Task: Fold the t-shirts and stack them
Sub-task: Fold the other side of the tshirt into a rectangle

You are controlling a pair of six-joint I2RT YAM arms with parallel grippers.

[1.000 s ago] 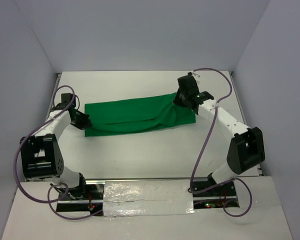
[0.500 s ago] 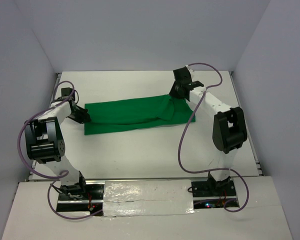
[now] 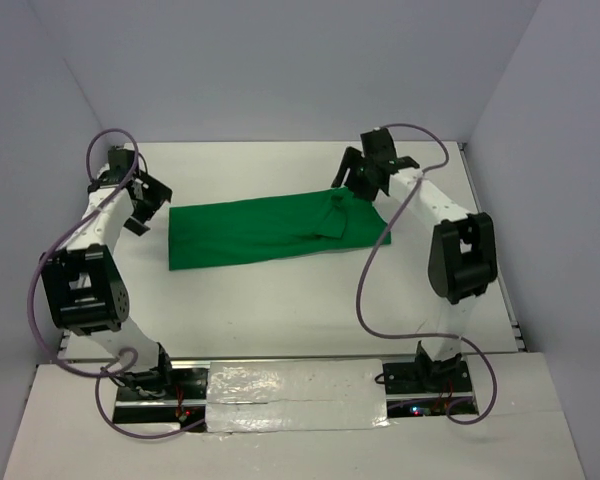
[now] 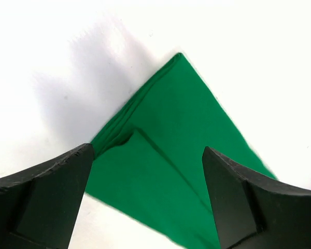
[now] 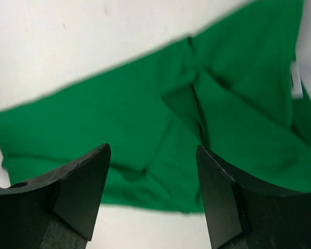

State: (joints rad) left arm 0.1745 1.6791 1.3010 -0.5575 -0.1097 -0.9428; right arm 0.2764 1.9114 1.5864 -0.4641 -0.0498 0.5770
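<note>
Well, both of my claws are released, and neither one holds anything. My left claw (image 3: 140, 207) has its jaws spread wide. In the left wrist view the left claw (image 4: 147, 153) frames green cloth between its two dark fingers (image 4: 46, 197), with nothing pinched between them. That cloth is the t-shirt (image 4: 186, 119), and one of its corners points away just past my fingertips. Several stacked layers show along the edge on the left of that corner, and a straight fold line runs across the cloth in front of the jaws. From above, this claw sits just beside the t-shirt's (image 3: 270, 232) near end, off its corner, over the bare white table (image 3: 280, 300).

My right claw (image 3: 348, 182) is also unclenched, jaws apart, at the opposite end of the same garment. In the right wrist view the right claw (image 5: 153, 150) looks down on the t-shirt (image 5: 119, 114) spreading away beyond both fingers. A rumpled flap and a dark crease lie straight ahead of the gap between them. A small white label (image 5: 295, 80) shows at the far right of this claw's view. Whether the fingertips brush the fabric, I cannot tell.

The shirt lies as one long folded band on the table, stretched between my two claws, smooth near the left claw and bunched under the right. A purple cable (image 3: 372, 270) runs over my right arm and loops down beside it.
</note>
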